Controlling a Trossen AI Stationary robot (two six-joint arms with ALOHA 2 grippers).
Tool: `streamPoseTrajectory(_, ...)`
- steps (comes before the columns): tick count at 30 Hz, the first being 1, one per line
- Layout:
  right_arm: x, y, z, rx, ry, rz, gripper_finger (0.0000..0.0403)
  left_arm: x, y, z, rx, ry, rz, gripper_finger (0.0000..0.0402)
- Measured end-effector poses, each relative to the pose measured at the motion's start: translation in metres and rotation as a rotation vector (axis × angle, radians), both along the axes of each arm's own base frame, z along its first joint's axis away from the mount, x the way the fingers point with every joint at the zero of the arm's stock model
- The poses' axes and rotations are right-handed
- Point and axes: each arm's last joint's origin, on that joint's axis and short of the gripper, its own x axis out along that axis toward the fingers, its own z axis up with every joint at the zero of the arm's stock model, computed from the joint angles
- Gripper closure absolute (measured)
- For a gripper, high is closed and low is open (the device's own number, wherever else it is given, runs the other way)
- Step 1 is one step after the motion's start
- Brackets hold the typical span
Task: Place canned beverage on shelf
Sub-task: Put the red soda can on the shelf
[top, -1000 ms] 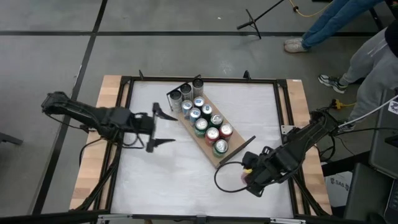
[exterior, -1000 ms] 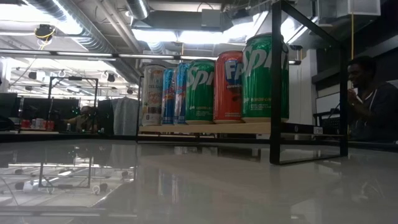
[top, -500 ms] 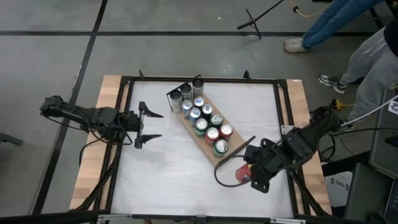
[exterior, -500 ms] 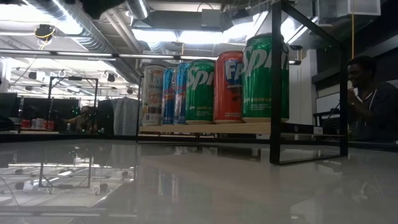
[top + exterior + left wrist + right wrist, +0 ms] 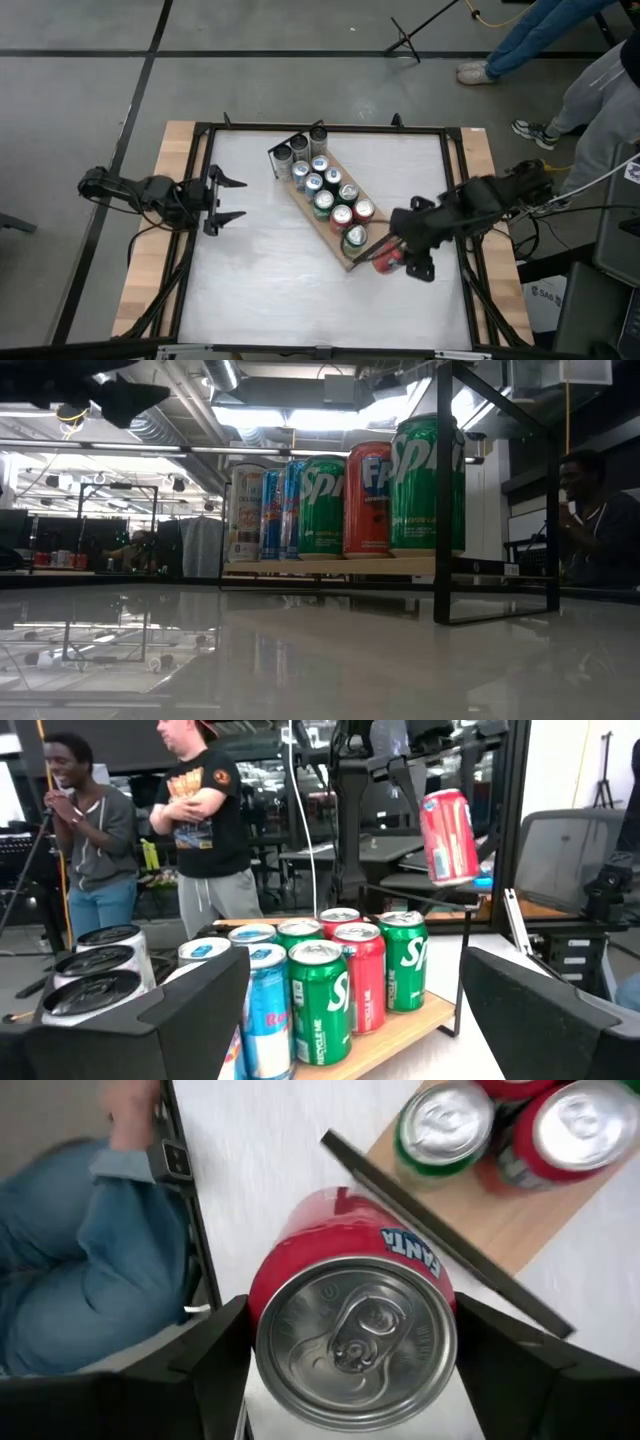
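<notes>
High view: right gripper (image 5: 392, 258) clamped on a red can (image 5: 388, 260), held above the counter (image 5: 270, 290) just off the near end of the shelf (image 5: 345, 258); can mostly hidden under the arm. Right wrist view: can (image 5: 352, 1315) seen end-on, red side and silver top, a dark finger (image 5: 210, 1370) pressed to each flank; black end rail (image 5: 445, 1250) beyond it, then bare board and green and red cans. Left wrist view: same red can (image 5: 448, 836) hanging tilted in the air past the shelf end, holding arm hard to make out against the dark room. Left gripper (image 5: 228, 199) at the counter's left edge, jaws wide apart, empty, well apart from the shelf. Shelf set diagonally mid-counter, rows of cans (image 5: 322, 190) filling most of it; free board only at the near end by the rail. Low view: shelf (image 5: 340, 566) cut off on the right by its rail frame (image 5: 445, 490); left gripper a dark shape at the top left edge, right gripper out of view. Wide bare counter across the front and left. Persons (image 5: 205, 810) beyond the counter, cropped.
</notes>
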Motion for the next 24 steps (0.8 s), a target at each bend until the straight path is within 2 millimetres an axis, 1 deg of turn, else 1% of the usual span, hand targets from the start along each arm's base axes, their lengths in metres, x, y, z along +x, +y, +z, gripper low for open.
streamPoseTrajectory(7, -0.021, -0.026, 0.021, -0.009, -0.101, -0.051, 0.0123, -0.006, 0.002, -0.017, -0.009, -0.03, 0.001, 0.0047)
streamPoseTrajectory(11, -0.027, -0.039, 0.028, -0.047, -0.151, -0.046, 0.0123, -0.007, 0.002, -0.023, -0.008, -0.033, 0.001, 0.0048)
streamPoseTrajectory(16, -0.029, -0.054, 0.032, -0.084, -0.182, -0.027, 0.0123, -0.006, 0.002, -0.028, 0.002, -0.02, 0.002, 0.0048)
streamPoseTrajectory(21, -0.025, -0.066, 0.031, -0.165, -0.202, 0.029, 0.0123, -0.003, 0.001, -0.037, 0.017, -0.007, 0.007, 0.0048)
streamPoseTrajectory(24, -0.021, -0.074, 0.023, -0.207, -0.172, 0.041, 0.0123, -0.002, 0.001, -0.044, 0.02, 0.002, 0.007, 0.0048)
